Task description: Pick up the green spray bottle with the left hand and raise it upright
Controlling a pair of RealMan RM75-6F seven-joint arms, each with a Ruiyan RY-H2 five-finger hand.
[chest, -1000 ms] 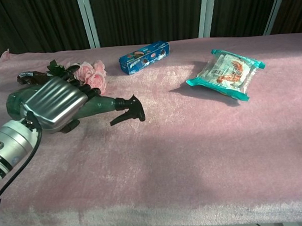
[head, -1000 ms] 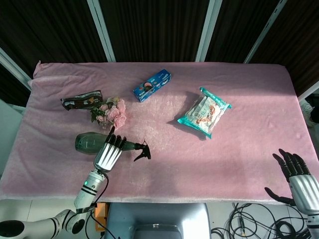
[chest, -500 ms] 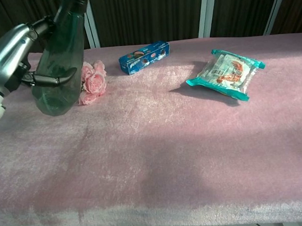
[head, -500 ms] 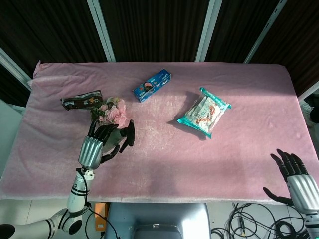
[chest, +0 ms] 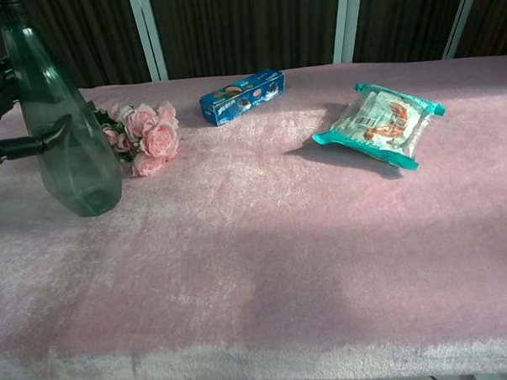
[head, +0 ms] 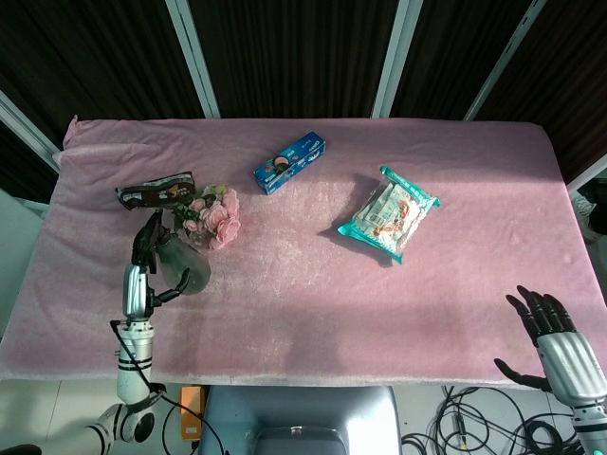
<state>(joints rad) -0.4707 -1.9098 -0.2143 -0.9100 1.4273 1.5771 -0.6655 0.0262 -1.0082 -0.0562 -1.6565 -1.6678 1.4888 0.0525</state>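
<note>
Green spray bottle (chest: 66, 139): at nine o'clock on the pink tabletop (head: 398, 303), near-upright, clasped by left hand (head: 142, 270) for the raise; right hand (head: 550, 336) spread, idle at five o'clock.

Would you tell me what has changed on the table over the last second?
The left hand has lifted the green spray bottle from lying on its side to upright, and drew it leftward. The right hand stayed open at the table's edge; the pink roses, blue box and teal packet stayed put.
</note>
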